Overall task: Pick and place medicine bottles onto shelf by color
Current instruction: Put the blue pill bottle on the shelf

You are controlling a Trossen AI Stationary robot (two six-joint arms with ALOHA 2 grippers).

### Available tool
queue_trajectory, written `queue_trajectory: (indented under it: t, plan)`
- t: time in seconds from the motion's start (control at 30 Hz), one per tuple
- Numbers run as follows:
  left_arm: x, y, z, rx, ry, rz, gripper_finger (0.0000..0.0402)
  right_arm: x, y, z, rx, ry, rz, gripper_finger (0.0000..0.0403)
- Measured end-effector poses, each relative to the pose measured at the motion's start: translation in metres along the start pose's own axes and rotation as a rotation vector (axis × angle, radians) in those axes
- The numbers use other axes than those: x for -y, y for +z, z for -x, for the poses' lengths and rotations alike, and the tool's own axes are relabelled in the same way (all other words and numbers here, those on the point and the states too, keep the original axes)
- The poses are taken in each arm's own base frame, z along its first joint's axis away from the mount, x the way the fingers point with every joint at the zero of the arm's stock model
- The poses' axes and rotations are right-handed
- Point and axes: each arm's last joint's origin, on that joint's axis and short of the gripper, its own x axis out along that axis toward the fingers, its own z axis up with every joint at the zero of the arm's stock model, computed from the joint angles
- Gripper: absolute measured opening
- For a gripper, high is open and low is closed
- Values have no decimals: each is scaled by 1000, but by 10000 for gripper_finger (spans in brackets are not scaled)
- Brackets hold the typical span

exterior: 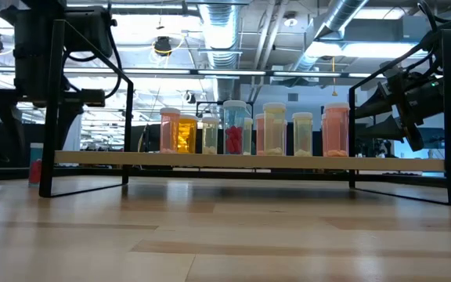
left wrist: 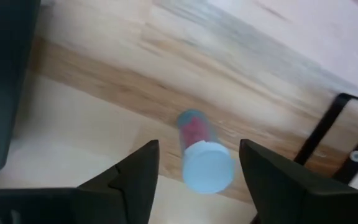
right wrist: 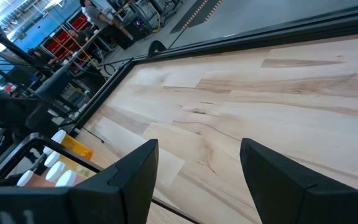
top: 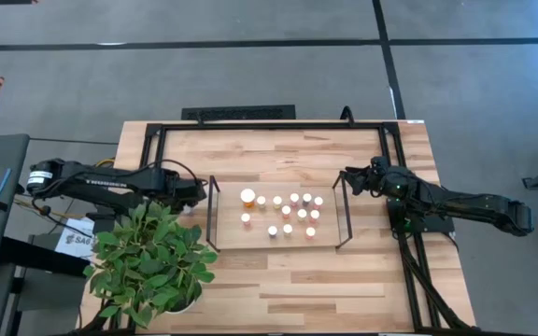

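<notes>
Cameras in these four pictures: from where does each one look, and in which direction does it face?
High view: above the table, facing down; both arms, shelf, plant.
Low view: at tabletop height, facing level across the medicine bottles; arm parts at both sides.
Left wrist view: on the left arm, facing down at one red bottle between the open left gripper.
Right wrist view: on the right arm, facing across bare wood past the open right gripper.
Shared: high and low views show the shelved bottles.

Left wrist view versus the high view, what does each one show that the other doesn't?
Only the left wrist view shows a white-capped, red-filled bottle between the left gripper's open fingers. Only the high view shows the bottles standing on the shelf, the plant and the right arm. Both show the wooden table.
</notes>
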Motion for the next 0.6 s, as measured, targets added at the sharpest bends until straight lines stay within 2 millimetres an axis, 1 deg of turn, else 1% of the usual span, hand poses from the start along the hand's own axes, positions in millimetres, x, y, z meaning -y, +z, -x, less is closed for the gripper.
queue_trajectory:
  t: [0.17, 0.37, 0.5, 0.6]
  plan:
    - [3, 0, 4, 12, -21, -1, 221, 0, 0, 0, 0, 0, 0, 249]
    - [5, -2, 0, 11, 0, -1, 225, 0, 0, 0, 0, 0, 0, 249]
    - [6, -2, -1, -5, 13, -6, 218, 0, 0, 0, 0, 0, 0, 249]
    - [6, -2, -1, -1, 11, -10, 202, 0, 0, 0, 0, 1, 0, 249]
